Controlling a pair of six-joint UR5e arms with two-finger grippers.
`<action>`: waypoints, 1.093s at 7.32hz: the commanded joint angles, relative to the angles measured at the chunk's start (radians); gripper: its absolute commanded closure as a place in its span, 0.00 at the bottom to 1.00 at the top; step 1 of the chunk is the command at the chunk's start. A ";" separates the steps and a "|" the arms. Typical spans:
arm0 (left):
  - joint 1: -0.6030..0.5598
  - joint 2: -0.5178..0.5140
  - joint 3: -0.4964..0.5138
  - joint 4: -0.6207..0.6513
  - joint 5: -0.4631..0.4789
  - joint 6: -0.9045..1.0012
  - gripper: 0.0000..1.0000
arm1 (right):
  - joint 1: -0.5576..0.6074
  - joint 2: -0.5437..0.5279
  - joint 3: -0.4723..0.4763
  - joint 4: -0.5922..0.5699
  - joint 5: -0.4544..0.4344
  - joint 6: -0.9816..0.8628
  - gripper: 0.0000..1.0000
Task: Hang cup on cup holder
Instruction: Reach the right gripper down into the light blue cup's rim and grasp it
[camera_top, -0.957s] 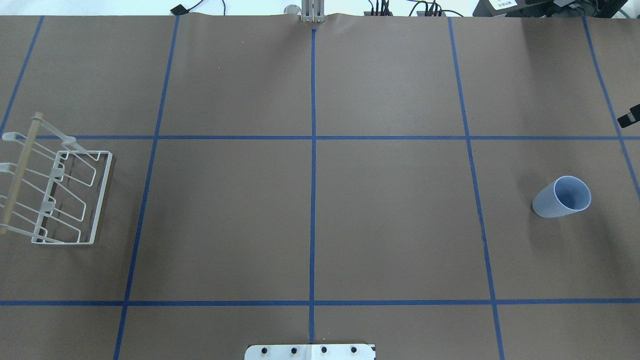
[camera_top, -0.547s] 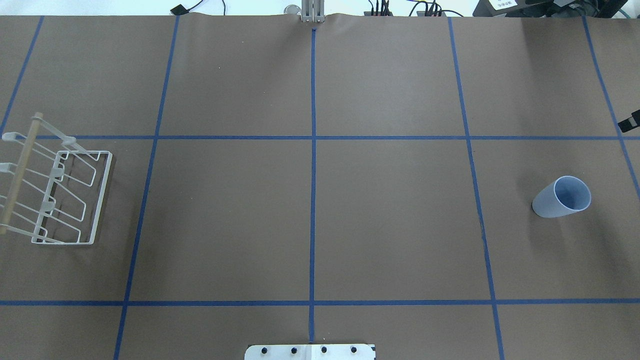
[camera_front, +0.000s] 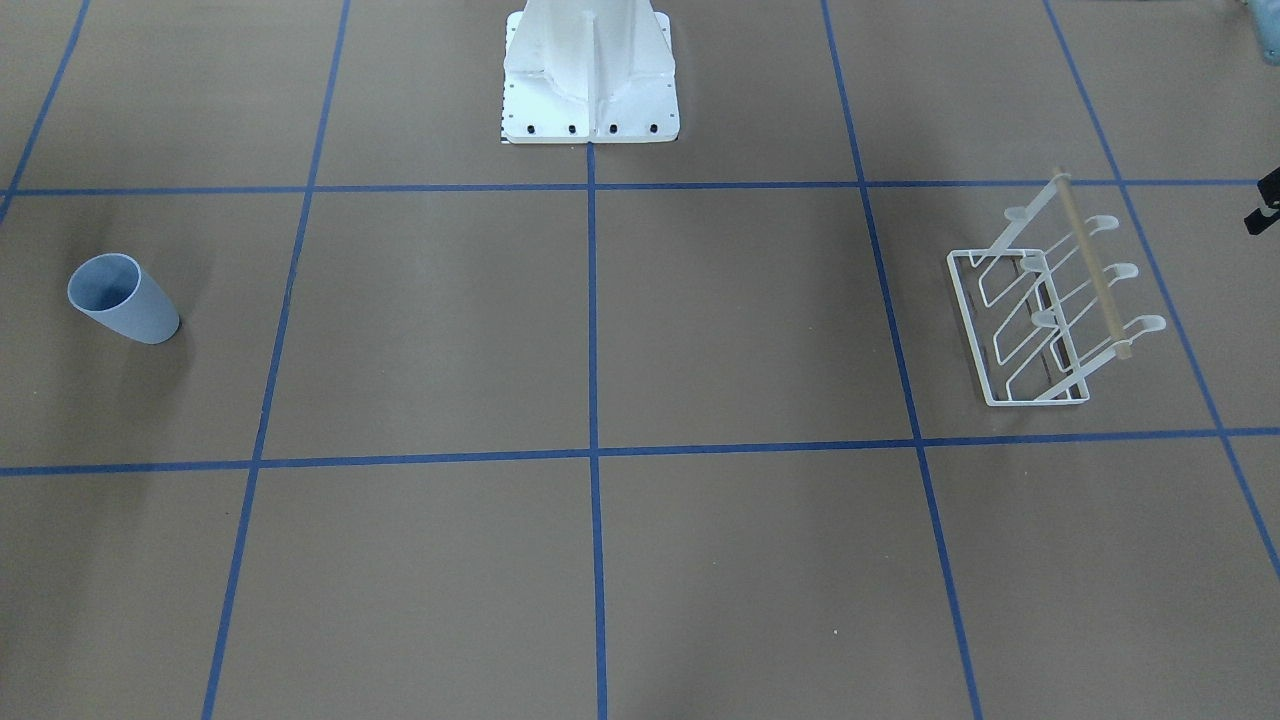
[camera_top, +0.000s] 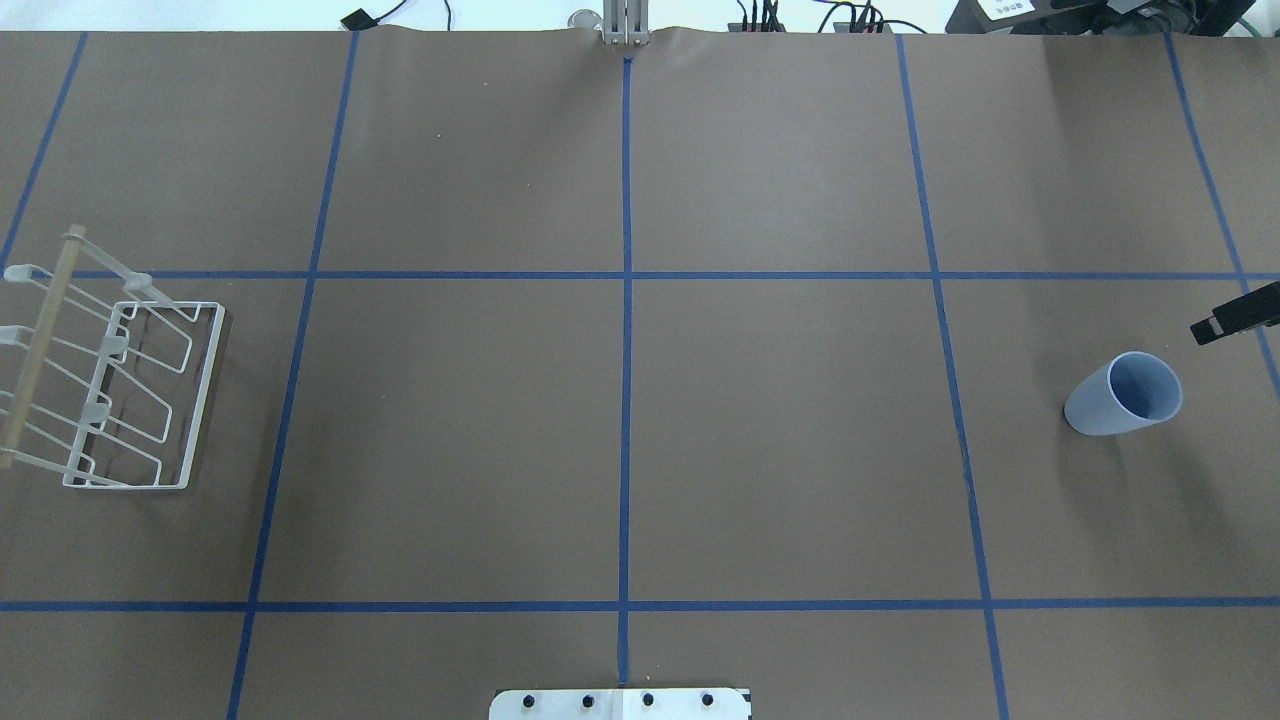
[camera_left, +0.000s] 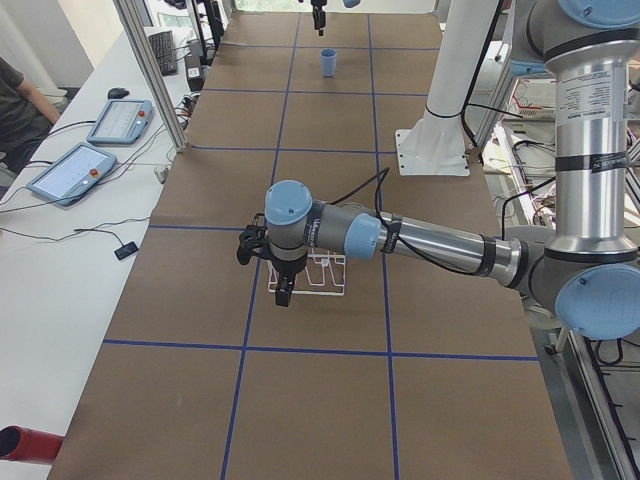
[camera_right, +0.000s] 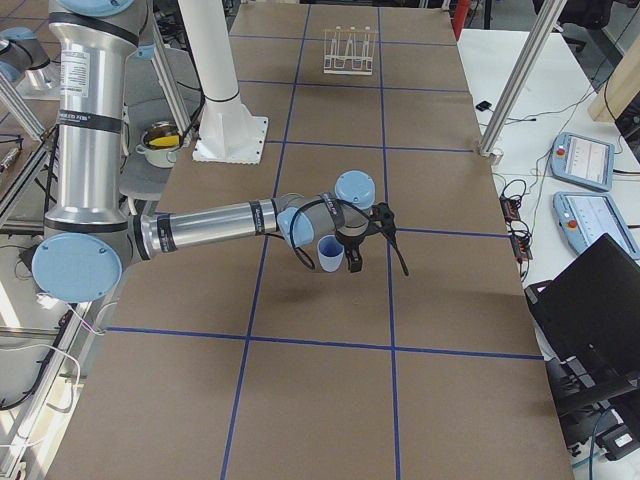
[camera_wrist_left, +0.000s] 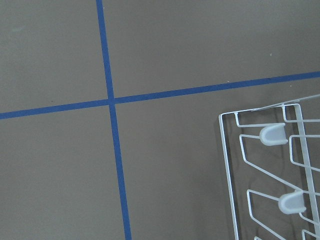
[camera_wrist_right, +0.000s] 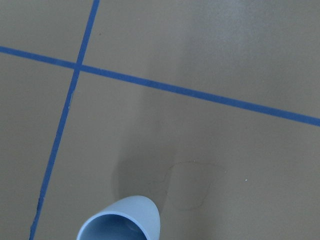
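Note:
The light blue cup (camera_top: 1122, 393) stands upright, rim up, at the table's right side. It also shows in the front view (camera_front: 122, 298) and at the bottom of the right wrist view (camera_wrist_right: 120, 222). My right gripper (camera_right: 377, 266) hovers just beside and above the cup, its jaws apart and empty. One of its fingertips (camera_top: 1235, 315) enters the overhead view at the right edge. The white wire cup holder (camera_top: 110, 390) with its tan wooden bar stands at the far left and holds nothing. My left gripper (camera_left: 264, 275) hovers over the holder, its jaws apart and empty.
The white robot base pedestal (camera_front: 590, 75) stands at the table's near-robot edge, in the middle. Blue tape lines (camera_top: 626, 300) divide the brown table cover into squares. Tablets and cables (camera_left: 90, 150) lie on a side bench beyond the table's far edge.
The right gripper's fingertip has moved down in the overhead view, closer to the cup. The cup and the cup holder have not moved.

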 joint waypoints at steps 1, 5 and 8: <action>0.000 0.000 -0.001 -0.001 0.000 0.000 0.02 | -0.065 -0.021 -0.018 0.029 -0.016 0.010 0.00; 0.000 0.000 -0.006 -0.001 0.000 0.000 0.02 | -0.133 -0.009 -0.038 0.033 -0.059 0.039 0.00; 0.000 0.000 -0.008 -0.001 0.000 0.000 0.02 | -0.176 0.001 -0.069 0.033 -0.095 0.045 0.11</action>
